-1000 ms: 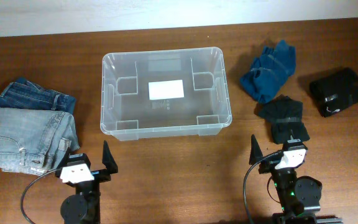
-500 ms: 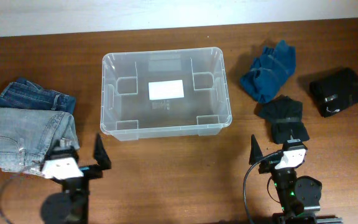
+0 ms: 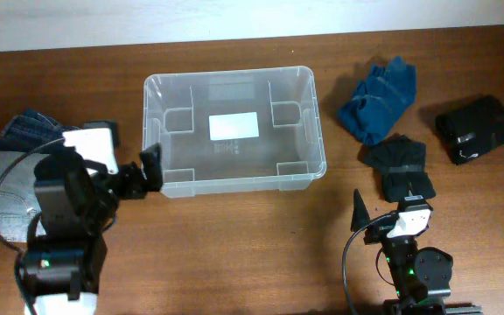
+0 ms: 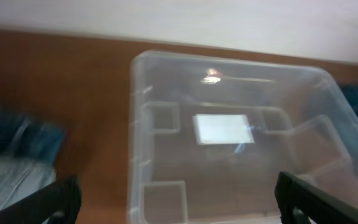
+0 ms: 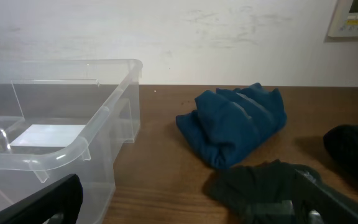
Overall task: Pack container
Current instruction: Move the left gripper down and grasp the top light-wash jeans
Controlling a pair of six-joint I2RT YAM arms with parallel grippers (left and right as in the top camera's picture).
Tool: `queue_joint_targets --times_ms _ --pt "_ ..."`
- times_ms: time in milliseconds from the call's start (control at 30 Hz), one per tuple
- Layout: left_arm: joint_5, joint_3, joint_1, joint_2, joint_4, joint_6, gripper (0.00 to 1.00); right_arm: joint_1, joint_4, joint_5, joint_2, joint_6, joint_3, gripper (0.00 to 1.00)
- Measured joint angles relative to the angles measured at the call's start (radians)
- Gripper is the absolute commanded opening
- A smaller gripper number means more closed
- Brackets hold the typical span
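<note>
The clear plastic container [image 3: 154, 131] stands empty at the table's middle, with a white label [image 3: 234, 126] on its base. My left gripper [image 3: 134, 179] is open and empty, raised beside the container's front left corner, its arm over the folded jeans [image 3: 7, 171]. In the left wrist view the container [image 4: 143, 124] fills the frame between the open fingers [image 4: 179, 205]. My right gripper [image 3: 383, 214] is open and empty, low near the front edge, just short of a black garment [image 3: 399, 166]. Its wrist view shows the open fingers [image 5: 185, 208], the container [image 5: 86, 140] at the left and the black garment [image 5: 272, 186] close ahead.
A blue garment [image 3: 377, 101] lies right of the container and also shows in the right wrist view [image 5: 235, 124]. Another black garment [image 3: 478, 129] lies at the far right. Darker jeans [image 3: 24, 129] lie under the light ones. A pale wall backs the table.
My left arm has risen from the front edge and swung away, over the jeans, beside the container's corner. The right arm has not moved.
</note>
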Motion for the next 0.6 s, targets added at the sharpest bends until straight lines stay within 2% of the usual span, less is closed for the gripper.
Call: queue_joint_targets --times_ms 100,133,200,333,433,600 --pt "-0.064 0.001 0.117 0.040 -0.066 -0.172 0.99 0.000 0.000 0.000 0.000 0.001 0.000 0.98" --pt "-0.081 0.001 0.193 0.061 -0.096 -0.257 1.00 0.000 0.000 0.000 0.000 0.000 0.000 0.98" --pt "-0.069 0.001 0.304 0.090 -0.113 -0.346 0.99 0.000 0.000 0.000 0.000 0.000 0.000 0.98" --pt "-0.012 0.001 0.513 0.150 -0.130 -0.425 0.99 0.000 0.000 0.000 0.000 0.000 0.000 0.98" --pt "0.022 0.002 0.617 0.231 -0.136 -0.459 0.99 0.000 0.000 0.000 0.000 0.001 0.000 0.99" --pt "0.049 0.002 0.678 0.389 -0.176 -0.473 0.99 0.000 0.000 0.000 0.000 0.000 0.000 0.98"
